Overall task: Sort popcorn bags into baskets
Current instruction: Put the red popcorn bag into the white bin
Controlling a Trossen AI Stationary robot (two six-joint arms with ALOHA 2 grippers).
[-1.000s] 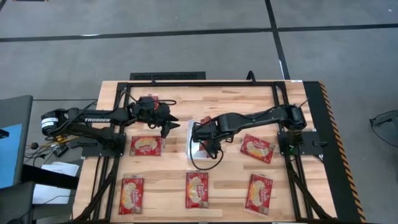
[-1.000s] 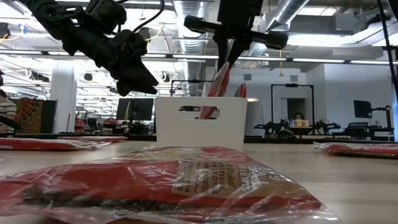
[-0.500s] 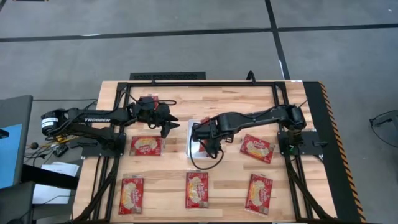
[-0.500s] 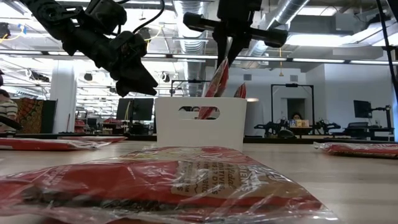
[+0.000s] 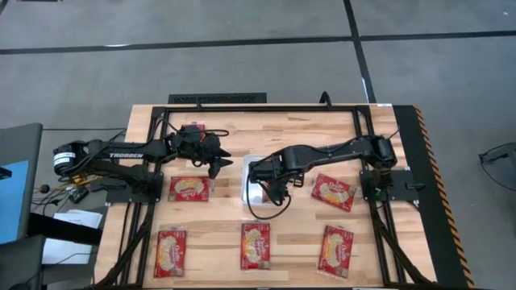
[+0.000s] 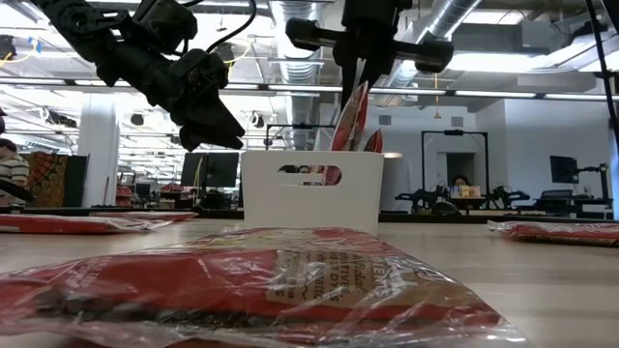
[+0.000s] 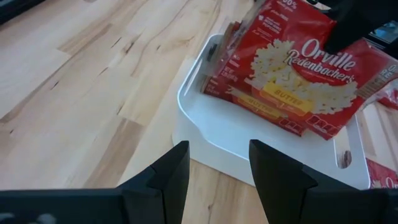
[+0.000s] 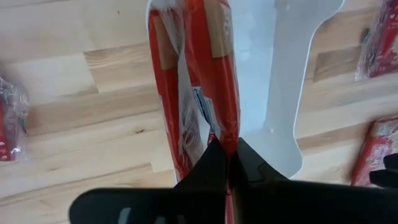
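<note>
The right end effector (image 6: 356, 92), pinching a popcorn bag (image 6: 348, 121), has swung it more upright over the basket (image 6: 311, 190); release looks near.

A pale butcher-block wooden table (image 5: 282, 133) sits on grey floor (image 5: 242, 48); far behind, an office with monitors (image 6: 208, 169) and ceiling ducts (image 6: 455, 19).

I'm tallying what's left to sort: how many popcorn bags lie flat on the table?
6: two by the left arm (one partly hidden under it), one beside the right arm, three along the near edge. Others stand in the basket.
</note>
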